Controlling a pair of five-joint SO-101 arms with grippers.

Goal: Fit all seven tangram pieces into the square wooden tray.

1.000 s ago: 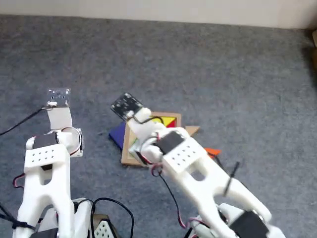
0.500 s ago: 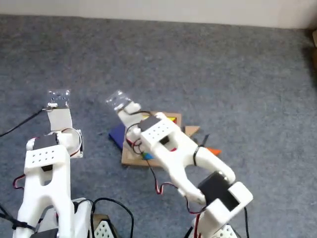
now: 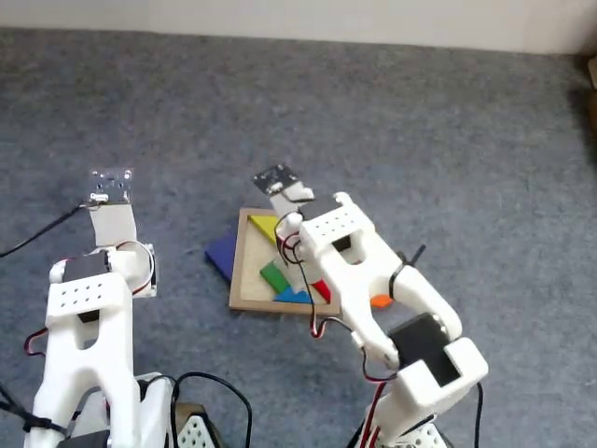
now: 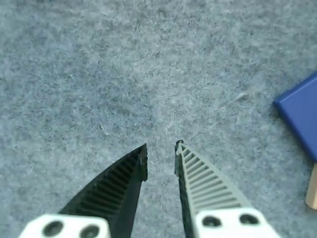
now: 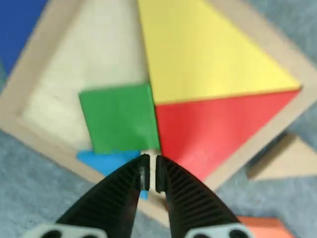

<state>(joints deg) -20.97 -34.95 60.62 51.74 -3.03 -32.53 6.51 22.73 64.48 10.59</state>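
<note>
Tray point(image 3: 239, 269) lying on grey carpet point(image 3: 448, 121), its left part showing bare wood. Yellow point(image 5: 208, 54), red point(image 5: 208, 129) and green point(image 5: 119, 116) pieces sitting inside. Blue piece point(image 3: 222, 254) lying outside, against the left rim. Right claw point(image 5: 151, 171) hanging over the tray, tips nearly together, holding nothing. Left claw point(image 4: 161, 148) hanging over open carpet, tips slightly apart.

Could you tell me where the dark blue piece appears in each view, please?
High view: dark blue piece left of the tray rim.
Left wrist view: piece by the tray corner.
Right wrist view: piece outside the rim, past the green square.
Shared landmark: tray rim.
</note>
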